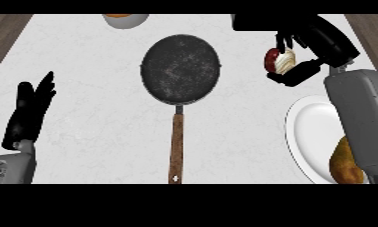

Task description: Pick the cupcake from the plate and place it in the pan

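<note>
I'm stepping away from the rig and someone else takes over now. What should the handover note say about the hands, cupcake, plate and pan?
Right hand: curled round the cupcake, off the plate, to the right of the pan.
Left hand: open, resting at the left edge, fingers up.
Pan: in the middle, nothing in it, handle toward the robot.
Plate: at the right, with a brown food item on its near part.
Done: cupcake picked from the plate.
Left: carry it left over the pan, set it in, release.
</note>
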Controlling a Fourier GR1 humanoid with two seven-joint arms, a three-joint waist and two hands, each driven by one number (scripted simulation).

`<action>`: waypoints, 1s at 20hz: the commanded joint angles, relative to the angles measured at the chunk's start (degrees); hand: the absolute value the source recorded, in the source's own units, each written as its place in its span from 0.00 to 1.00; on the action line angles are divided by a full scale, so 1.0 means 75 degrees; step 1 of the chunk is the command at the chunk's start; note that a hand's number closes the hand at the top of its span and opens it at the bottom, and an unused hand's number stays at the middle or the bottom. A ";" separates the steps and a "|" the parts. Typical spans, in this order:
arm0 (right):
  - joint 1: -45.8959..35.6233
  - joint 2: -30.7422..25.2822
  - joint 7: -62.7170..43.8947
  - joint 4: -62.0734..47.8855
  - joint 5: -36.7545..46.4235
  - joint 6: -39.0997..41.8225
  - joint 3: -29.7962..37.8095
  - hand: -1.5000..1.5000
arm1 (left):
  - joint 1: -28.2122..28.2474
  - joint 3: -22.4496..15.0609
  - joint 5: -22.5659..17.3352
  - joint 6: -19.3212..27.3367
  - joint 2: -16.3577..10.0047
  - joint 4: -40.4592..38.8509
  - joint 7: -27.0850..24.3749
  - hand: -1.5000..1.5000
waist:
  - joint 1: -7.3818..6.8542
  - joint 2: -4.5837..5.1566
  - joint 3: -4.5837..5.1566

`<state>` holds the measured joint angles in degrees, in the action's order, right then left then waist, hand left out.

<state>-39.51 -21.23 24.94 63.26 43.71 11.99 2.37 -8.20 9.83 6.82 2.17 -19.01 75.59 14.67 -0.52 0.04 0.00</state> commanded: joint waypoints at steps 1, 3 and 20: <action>-0.0438 0.0687 -0.0646 0.0042 -0.0195 0.0200 -0.0035 1.00 | 0.0440 -0.0014 0.0030 -0.0012 0.0126 0.0199 -0.0179 0.50 | -0.0008 -0.0010 0.0001; -0.1137 0.1109 -0.0936 -0.0676 -0.0128 -0.0024 -0.0014 1.00 | -0.0077 0.0206 -0.0105 -0.0245 -0.0140 -0.0392 -0.0349 0.50 | -0.0032 0.0013 0.0003; -0.3452 0.2823 -0.1313 -0.5709 -0.0360 -0.2436 -0.0064 1.00 | -0.0336 -0.0191 0.0137 -0.0202 0.0187 0.0140 0.0105 0.50 | -0.0523 0.0158 -0.0006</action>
<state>-61.95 -1.03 14.48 28.25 41.92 -2.96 1.64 -10.85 9.09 8.06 1.28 -17.91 74.22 14.02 -3.36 0.99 -0.01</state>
